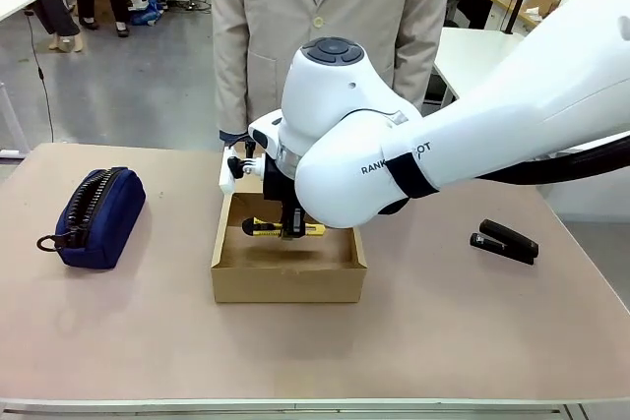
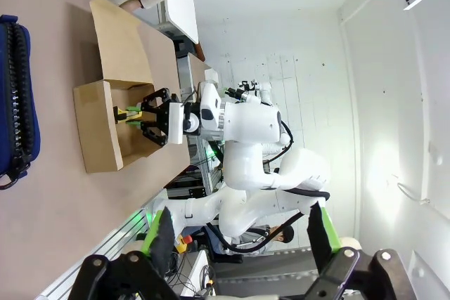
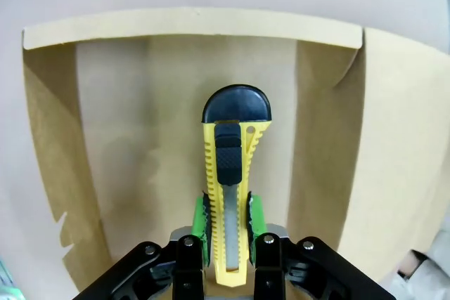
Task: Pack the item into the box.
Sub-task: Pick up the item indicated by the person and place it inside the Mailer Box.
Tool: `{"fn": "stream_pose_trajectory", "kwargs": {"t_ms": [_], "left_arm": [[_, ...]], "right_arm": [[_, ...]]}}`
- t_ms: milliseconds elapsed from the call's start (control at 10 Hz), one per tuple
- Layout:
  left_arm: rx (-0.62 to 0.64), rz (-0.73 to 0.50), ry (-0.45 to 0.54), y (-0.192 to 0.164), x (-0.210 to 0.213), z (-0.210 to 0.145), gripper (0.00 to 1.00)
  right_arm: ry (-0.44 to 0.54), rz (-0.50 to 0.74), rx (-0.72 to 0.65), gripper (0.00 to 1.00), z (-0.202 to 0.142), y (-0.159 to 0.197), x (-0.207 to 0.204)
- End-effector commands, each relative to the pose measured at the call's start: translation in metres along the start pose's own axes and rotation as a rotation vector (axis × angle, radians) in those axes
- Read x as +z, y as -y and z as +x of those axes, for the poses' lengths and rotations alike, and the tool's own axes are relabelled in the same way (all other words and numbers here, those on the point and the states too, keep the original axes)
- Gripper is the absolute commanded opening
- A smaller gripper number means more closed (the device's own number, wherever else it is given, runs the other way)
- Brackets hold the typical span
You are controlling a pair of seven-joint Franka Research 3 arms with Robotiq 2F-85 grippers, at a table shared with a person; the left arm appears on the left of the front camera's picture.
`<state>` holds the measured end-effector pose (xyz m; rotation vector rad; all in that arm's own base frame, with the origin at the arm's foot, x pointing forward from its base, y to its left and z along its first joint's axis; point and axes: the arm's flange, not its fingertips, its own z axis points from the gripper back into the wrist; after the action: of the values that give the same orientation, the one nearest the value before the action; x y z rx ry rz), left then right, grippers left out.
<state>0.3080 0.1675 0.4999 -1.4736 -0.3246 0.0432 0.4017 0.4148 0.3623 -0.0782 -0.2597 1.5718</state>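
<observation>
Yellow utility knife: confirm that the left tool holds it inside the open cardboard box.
Wrong arm. The right tool holds the yellow utility knife inside the open cardboard box; the right wrist view shows it clamped on the knife. The left tool stands open, away from the box.

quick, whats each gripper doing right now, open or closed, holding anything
left gripper: open, holding nothing
right gripper: closed on the slim yellow utility knife with black tip, held inside the open brown cardboard box
</observation>
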Motion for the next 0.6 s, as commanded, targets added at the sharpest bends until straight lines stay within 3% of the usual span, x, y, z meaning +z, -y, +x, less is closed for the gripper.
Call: {"fn": "stream_pose_trajectory", "kwargs": {"t_ms": [0,100,200,400,500], "left_arm": [[-0.022,-0.009,-0.010,0.0006,0.0007,-0.0017,1.00],[-0.022,-0.009,-0.010,0.0006,0.0007,-0.0017,1.00],[-0.022,-0.009,-0.010,0.0006,0.0007,-0.0017,1.00],[-0.022,-0.009,-0.010,0.0006,0.0007,-0.0017,1.00],[-0.022,-0.009,-0.010,0.0006,0.0007,-0.0017,1.00]], "right_arm": [[0.016,-0.009,0.026,0.26,-0.0004,0.0023,0.0043],[0.021,-0.005,0.020,0.26,-0.0020,0.0041,0.0033],[0.032,-0.013,0.009,0.71,-0.0035,0.0042,0.0029],[0.030,-0.036,0.018,1.00,-0.0068,0.0026,0.0057],[0.034,-0.040,0.022,1.00,-0.0079,0.0013,0.0086]]}}
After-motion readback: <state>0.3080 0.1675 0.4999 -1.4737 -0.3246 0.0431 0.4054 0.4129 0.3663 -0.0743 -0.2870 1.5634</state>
